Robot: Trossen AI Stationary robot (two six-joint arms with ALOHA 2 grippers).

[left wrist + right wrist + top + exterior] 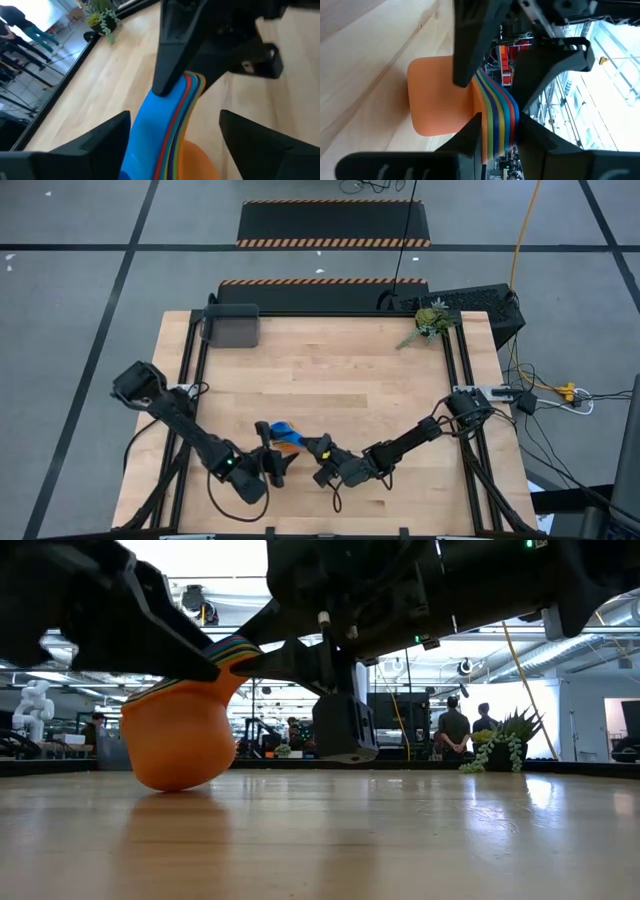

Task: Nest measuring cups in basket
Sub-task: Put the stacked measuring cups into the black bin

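The measuring cups (283, 436) are nested in one stack near the table's near edge. The orange cup (178, 740) is outermost and a blue cup (150, 125) innermost, with the flat handles layered like a rainbow. The orange cup's rounded bottom rests on the table and the stack is tilted. My right gripper (499, 120) is shut on the handles. My left gripper (175, 117) is open, its fingers on either side of the stack near the bowls. The dark grey basket (232, 326) stands at the table's far left corner, far from both grippers. My right gripper pinches the stacked handles (495, 107) between its two fingers, coming about level from the table's right, one finger on each flat face of the stack. The stack is tilted, with the orange cup's bottom (170, 783) on the table. My left gripper: I cannot tell whether a finger touches the cups.
A green plant sprig (430, 320) lies at the table's far right corner. Bare wood stretches between the cups and the basket. The two arms are close together at the near edge. People stand in the room beyond the table (452, 730).
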